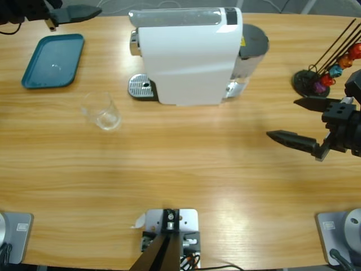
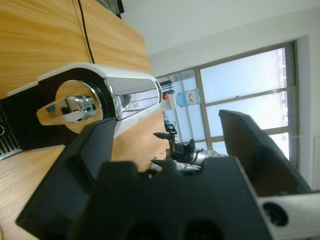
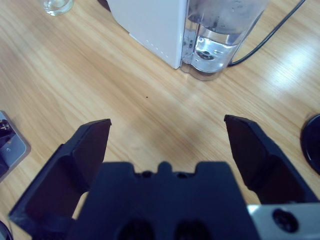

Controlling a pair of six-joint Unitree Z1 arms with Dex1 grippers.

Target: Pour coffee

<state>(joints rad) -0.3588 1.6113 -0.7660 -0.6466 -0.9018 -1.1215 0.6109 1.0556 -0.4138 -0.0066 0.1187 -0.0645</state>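
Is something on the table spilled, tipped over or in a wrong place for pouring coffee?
Nothing is spilled or tipped. One oddity: the clear glass stands upright on the bare table, left of and in front of the coffee machine's drip grate, not on it. The teal tray lies empty.

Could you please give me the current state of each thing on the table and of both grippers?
Glass: upright, apparently empty, beside the machine's drip tray.
Coffee machine: nothing under its spout.
Teal tray: nothing on it.
Capsule rack: upright, holding capsules.
Left gripper: open, holding nothing.
Right gripper: open, holding nothing.
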